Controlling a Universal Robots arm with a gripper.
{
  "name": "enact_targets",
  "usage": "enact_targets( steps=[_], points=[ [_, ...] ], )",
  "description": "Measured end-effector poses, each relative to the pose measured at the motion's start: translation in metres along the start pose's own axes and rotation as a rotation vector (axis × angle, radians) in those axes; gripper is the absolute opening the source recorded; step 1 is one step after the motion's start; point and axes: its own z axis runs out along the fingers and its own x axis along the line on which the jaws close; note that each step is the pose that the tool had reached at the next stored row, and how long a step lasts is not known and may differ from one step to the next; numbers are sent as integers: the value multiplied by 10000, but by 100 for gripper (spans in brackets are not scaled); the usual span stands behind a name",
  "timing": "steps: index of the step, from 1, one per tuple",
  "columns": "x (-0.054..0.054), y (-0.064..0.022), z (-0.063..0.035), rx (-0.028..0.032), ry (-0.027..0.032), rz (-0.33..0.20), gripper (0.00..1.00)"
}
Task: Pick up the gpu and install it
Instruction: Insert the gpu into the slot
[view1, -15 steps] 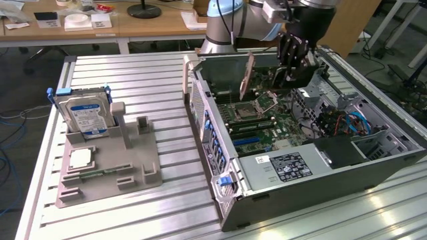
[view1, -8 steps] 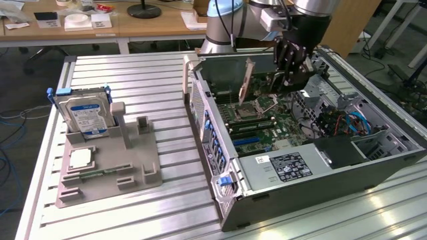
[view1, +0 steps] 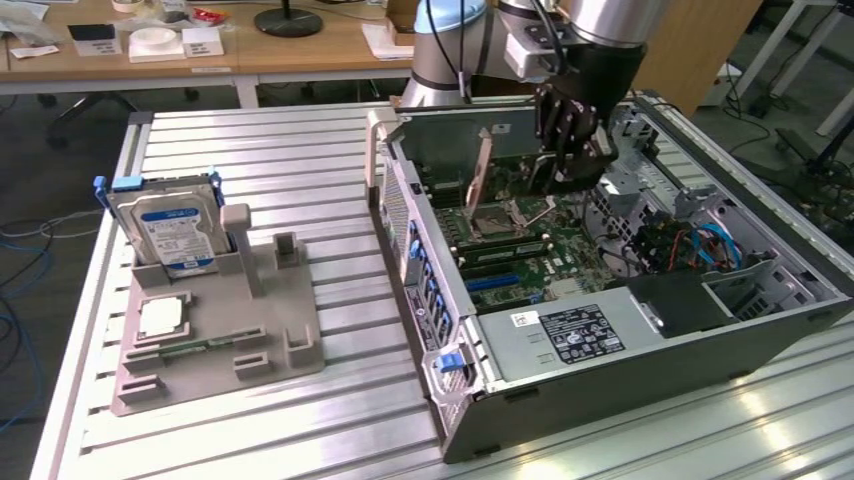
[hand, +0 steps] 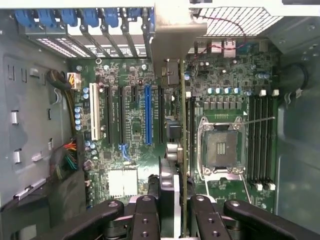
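Gripper (hand: 175, 212) fingers (hand: 146, 215) are partly closed, clamping the gpu (hand: 183, 130) edge-on between them. The motherboard (hand: 130, 125) lies beyond the fingertips.

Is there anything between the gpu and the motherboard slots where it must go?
Nothing visible. The gripper holds the gpu edge-on over the motherboard, and the blue slot and the black slots beside it are bare. What lies directly under the gpu is hidden.
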Motion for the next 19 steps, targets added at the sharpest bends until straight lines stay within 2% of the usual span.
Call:
enact_targets(
  steps=[4,8,15,19],
  points=[
    [23,6,60,0,0,5,28],
    [27,76,93,-2,5,2,28],
    [74,77,172,-6,10,2,28],
    [81,127,233,-7,20,2,28]
  ],
)
